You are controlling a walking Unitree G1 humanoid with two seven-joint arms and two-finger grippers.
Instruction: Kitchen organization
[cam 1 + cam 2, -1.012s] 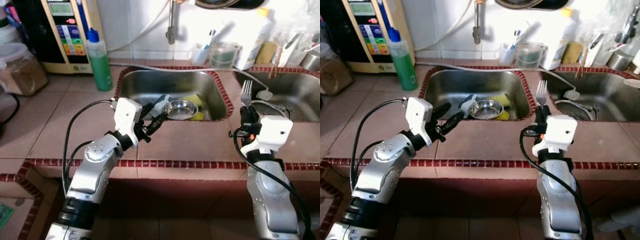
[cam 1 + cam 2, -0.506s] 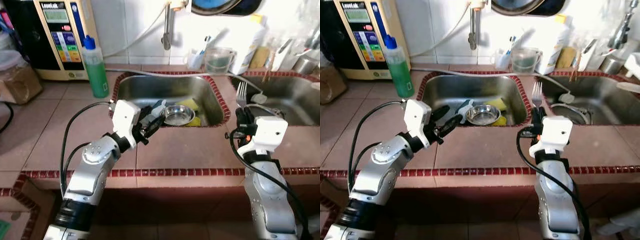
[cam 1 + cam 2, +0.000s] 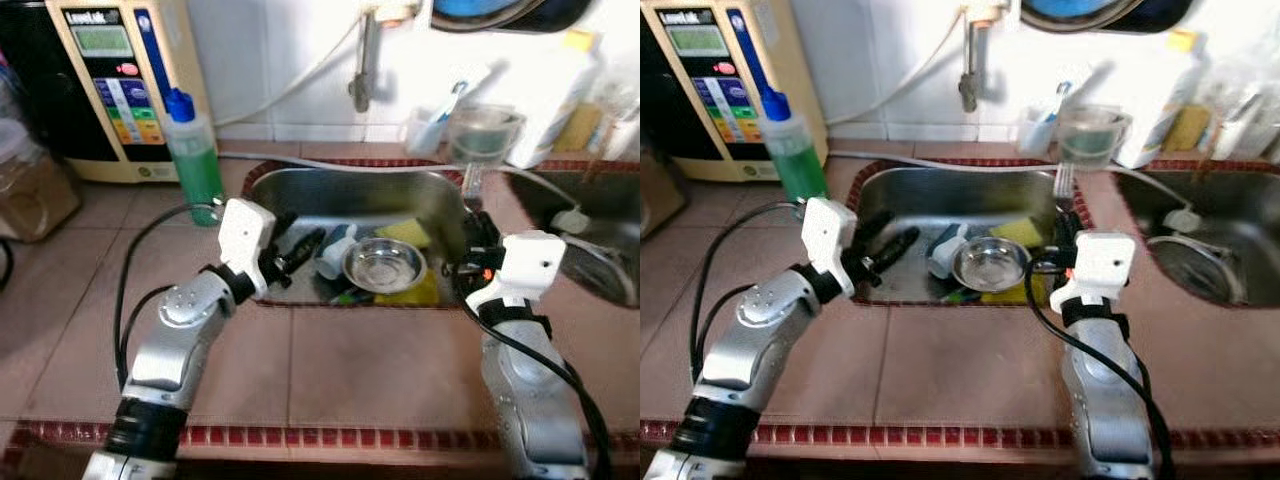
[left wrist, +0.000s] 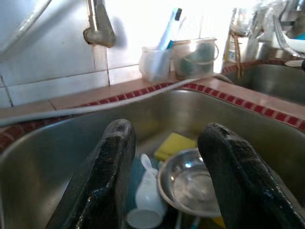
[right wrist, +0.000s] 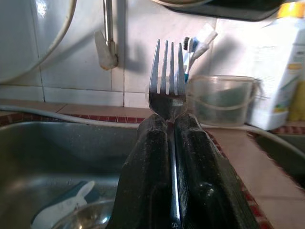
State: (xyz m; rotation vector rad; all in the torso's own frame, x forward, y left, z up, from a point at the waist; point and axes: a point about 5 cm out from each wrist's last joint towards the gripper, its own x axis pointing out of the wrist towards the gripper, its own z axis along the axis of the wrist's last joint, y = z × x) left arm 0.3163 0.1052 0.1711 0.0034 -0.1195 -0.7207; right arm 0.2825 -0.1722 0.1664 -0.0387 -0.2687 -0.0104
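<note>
Over the sink [image 3: 300, 185] we are gripping a fork [image 5: 167, 78] upright in our right claw [image 5: 167, 125], our left claw [image 4: 164, 143] gaping wide

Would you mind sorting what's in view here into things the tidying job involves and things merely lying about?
Job in hand: fork held by the right gripper; open left gripper; steel bowl, cup and yellow sponge in the sink.

Lying about: green bottle, toothbrush holder, water machine.

The white word on the black top of the water appliance [image 3: 105, 75] is too blurred to read.
</note>
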